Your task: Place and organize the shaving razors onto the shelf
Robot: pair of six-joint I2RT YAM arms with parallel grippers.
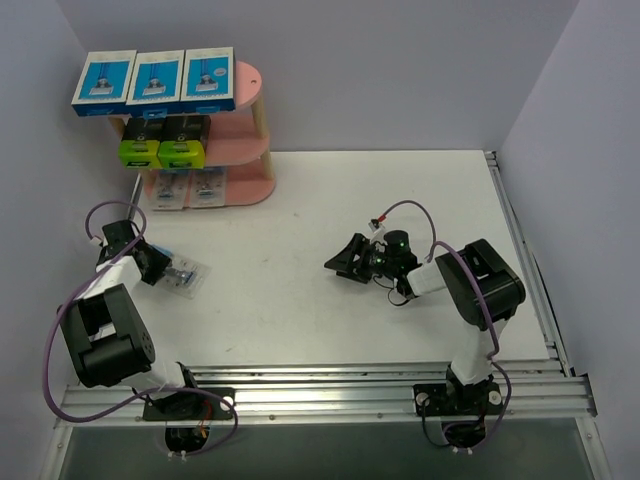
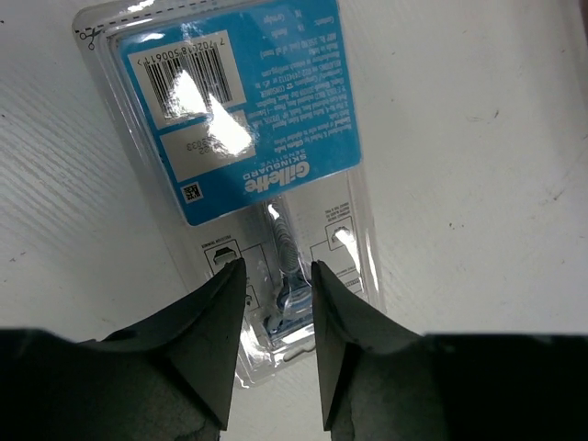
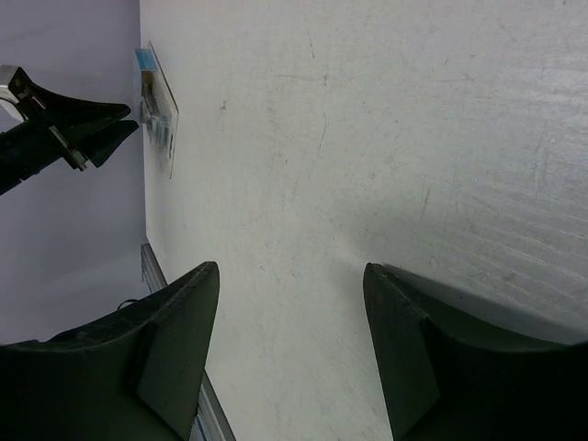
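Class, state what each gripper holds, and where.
Nothing: the left gripper stands open astride the razor end of the blister pack; the right gripper is open, empty.
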